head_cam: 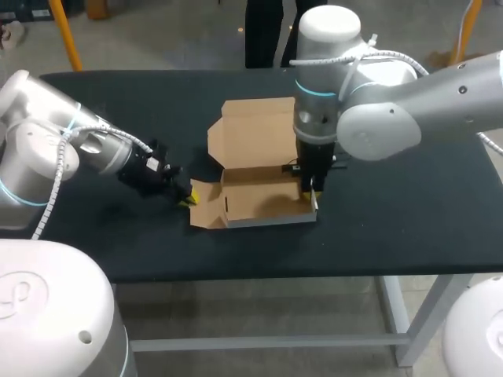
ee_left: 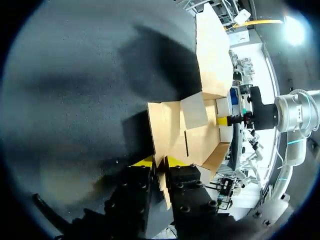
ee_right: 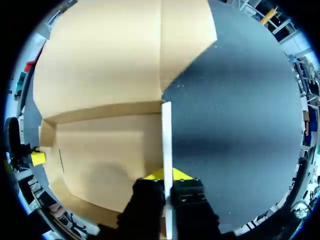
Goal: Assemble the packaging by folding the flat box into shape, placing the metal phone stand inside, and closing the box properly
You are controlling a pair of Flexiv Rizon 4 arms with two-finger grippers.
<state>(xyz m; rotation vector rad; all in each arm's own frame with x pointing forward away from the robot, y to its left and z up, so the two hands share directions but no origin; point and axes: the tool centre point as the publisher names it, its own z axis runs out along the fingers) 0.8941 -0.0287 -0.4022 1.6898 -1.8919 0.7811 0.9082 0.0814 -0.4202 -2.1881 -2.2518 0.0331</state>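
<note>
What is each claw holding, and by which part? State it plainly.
Only the right claw holds the half-folded brown cardboard box. The left claw is closing on its left end flap; the right claw pinches its upright right side wall.

Non-task stuff includes the table. Top is matte black with a fine grainy texture in both wrist views, and a few soft darker shadow patches lie across it. The front edge runs straight across the head view. Underneath is a light grey metal frame: one leg shows at the front right, angled inward, and a horizontal crossbar runs along below the front edge and meets that leg.
</note>
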